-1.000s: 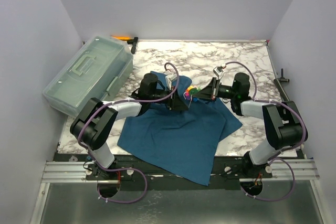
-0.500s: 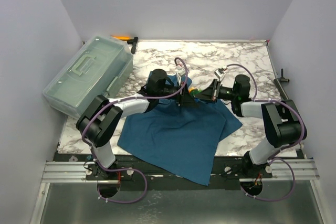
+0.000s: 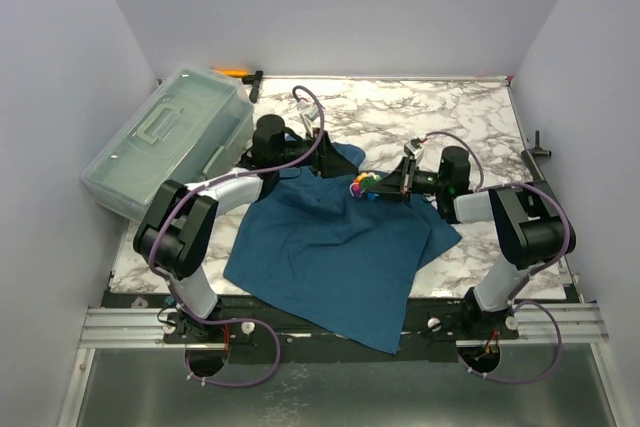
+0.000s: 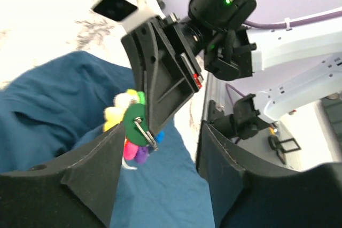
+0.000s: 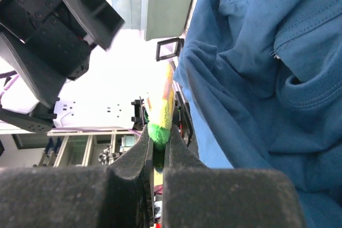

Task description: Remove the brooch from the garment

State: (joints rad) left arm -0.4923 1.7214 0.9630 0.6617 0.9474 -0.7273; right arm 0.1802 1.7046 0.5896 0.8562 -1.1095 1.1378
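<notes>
Centre frame, your right end effector [image 5: 158, 142] clenches the brooch [image 4: 133, 126] — pin looks clear of the garment [image 3: 330, 247] — left end effector [image 3: 322, 150] released; only set-down seems left.

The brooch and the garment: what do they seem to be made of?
Brooch: fuzzy, matte petals, probably felt or plush; a thin shiny pin, seemingly metal, crosses its green back. Garment: soft matte knit cloth, perhaps cotton, judging by its folds and stitched seams.
</notes>
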